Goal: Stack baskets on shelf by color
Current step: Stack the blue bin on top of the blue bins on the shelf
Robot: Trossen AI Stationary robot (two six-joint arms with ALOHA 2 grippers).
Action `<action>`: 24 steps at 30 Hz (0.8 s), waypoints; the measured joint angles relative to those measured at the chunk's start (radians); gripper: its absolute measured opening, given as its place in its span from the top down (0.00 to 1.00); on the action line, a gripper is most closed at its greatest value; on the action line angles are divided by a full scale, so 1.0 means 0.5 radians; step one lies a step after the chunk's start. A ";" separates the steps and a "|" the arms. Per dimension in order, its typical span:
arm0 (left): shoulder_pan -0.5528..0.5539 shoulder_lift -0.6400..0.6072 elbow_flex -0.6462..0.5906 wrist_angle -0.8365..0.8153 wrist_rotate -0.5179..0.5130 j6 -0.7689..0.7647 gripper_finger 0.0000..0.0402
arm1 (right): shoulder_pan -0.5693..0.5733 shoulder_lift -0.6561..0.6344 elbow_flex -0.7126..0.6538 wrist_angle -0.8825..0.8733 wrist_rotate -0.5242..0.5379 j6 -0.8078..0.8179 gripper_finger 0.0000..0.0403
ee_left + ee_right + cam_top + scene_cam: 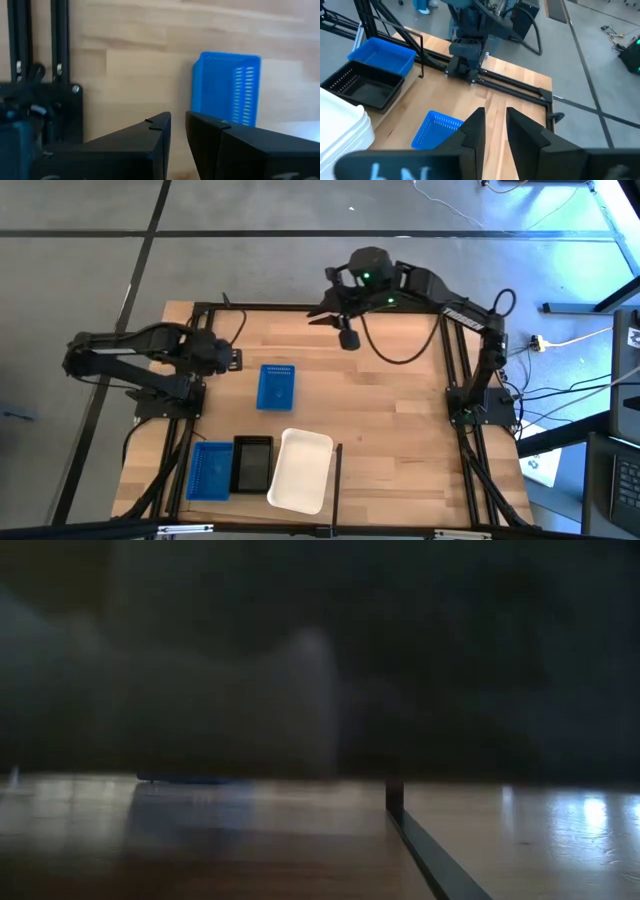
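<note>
overhead view straight down on the shelf (390,420); low view level, dark; both wrist views share lone blue basket (227,87)

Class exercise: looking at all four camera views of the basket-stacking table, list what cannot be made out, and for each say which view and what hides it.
- How many baskets each stack holds: in the high view the white stack, black stack and blue stack are seen from straight above.
- Nearly everything in the low view: dark and blurred; only a blue strip, some table top and a black rail show.
- The lone blue basket: partly hidden by the left gripper in the left wrist view.

One basket (276,386) mid-shelf (390,430), three basket stacks (250,465) side by side at near edge
</note>
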 joint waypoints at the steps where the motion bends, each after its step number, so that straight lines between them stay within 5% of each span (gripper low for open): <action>1: 0.053 0.013 0.000 0.003 0.050 0.024 0.87 | -0.001 -0.018 0.000 -0.019 0.010 -0.001 0.81; 10: 0.418 0.193 0.000 0.278 0.362 0.484 0.87 | -0.017 -0.083 0.000 -0.218 0.052 -0.002 0.81; 24: 0.495 0.700 -0.002 0.245 0.576 0.719 0.87 | -0.026 -0.083 -0.001 -0.451 0.051 -0.001 0.81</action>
